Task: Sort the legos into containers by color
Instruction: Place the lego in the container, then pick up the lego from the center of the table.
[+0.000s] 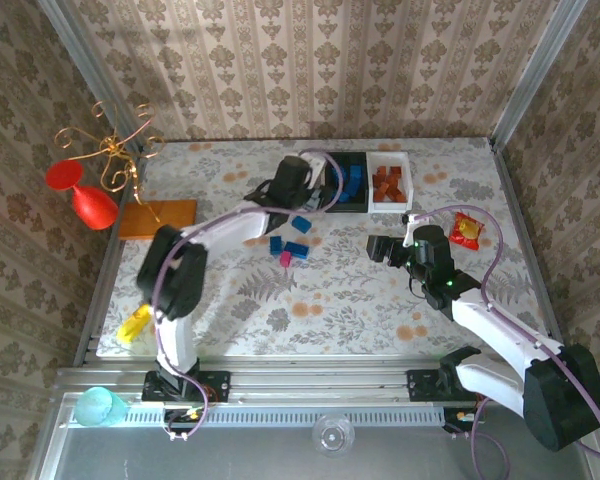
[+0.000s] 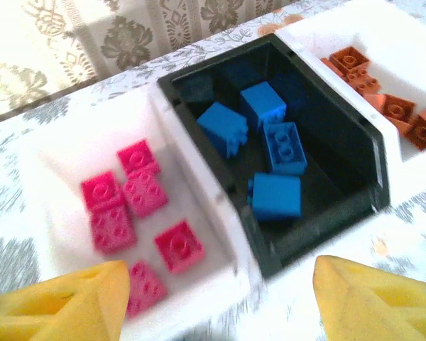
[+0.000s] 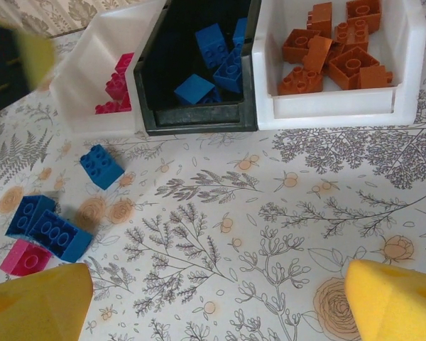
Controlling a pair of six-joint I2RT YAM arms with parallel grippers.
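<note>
Studded plastic legos (image 3: 213, 44) in smooth rectangular containers (image 3: 334, 110)

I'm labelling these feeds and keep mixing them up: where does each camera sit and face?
Top external: above and behind the bases, looking down on the table; left arm and right arm show.
Left wrist: above the pink-brick tray and black tray, looking down; yellow left fingers at bottom.
Right wrist: low over the table, facing those trays and the orange-brick tray; yellow right fingers at bottom.
Shared: both wrist views show the black tray's blue bricks.
</note>
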